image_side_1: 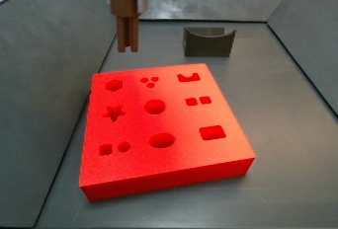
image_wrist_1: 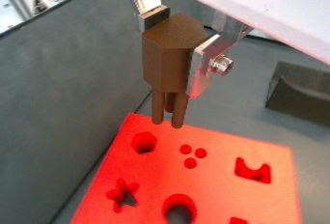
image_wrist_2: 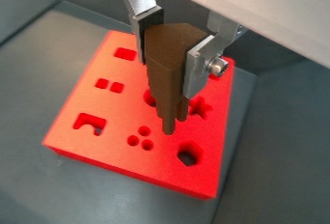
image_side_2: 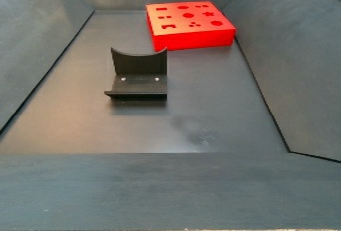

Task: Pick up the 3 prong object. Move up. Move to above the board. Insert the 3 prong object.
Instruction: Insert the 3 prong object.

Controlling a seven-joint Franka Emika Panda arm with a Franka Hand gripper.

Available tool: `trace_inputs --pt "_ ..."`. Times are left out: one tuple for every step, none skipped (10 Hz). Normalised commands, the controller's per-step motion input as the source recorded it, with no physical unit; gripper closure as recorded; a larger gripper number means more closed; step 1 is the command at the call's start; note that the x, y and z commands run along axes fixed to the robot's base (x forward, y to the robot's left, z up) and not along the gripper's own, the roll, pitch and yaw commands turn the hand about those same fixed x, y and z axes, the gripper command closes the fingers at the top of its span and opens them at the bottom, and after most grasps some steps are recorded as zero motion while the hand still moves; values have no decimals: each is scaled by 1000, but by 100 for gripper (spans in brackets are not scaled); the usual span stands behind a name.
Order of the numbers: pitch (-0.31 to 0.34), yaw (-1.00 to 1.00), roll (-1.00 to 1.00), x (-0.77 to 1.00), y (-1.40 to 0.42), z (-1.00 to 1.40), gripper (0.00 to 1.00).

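The small brown wooden 3 prong object (image_wrist_1: pixel 168 69) is clamped in the gripper (image_wrist_1: pixel 175 35) (prongs down), directly above the thick red recessed board (image_side_1: pixel 165 164).

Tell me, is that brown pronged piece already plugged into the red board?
Not yet. The gripper holds the 3 prong object upright above the board; in a side view its prongs hang clear of it.

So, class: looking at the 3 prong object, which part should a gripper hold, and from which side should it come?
Hold the brown upper block of the 3 prong object, coming from above with the fingers on its flat sides, as the gripper does here. The prongs point down toward the board, so they must stay free.
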Motion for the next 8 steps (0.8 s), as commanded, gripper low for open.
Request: trace_inputs --pt "-17 -723 0 -331 0 -211 100" --pt "-11 -526 0 -249 34 -97 100" --pt "0 0 0 -34 0 0 100" --pt "-4 -69 0 -183 0 0 100" --pt "-20 -237 0 -229 0 -34 100" --pt "-24 -503 0 -209 0 -117 100" --pt "-34 -723 0 -17 0 -143 100" --pt "-36 -874 -27 180 0 -120 100"
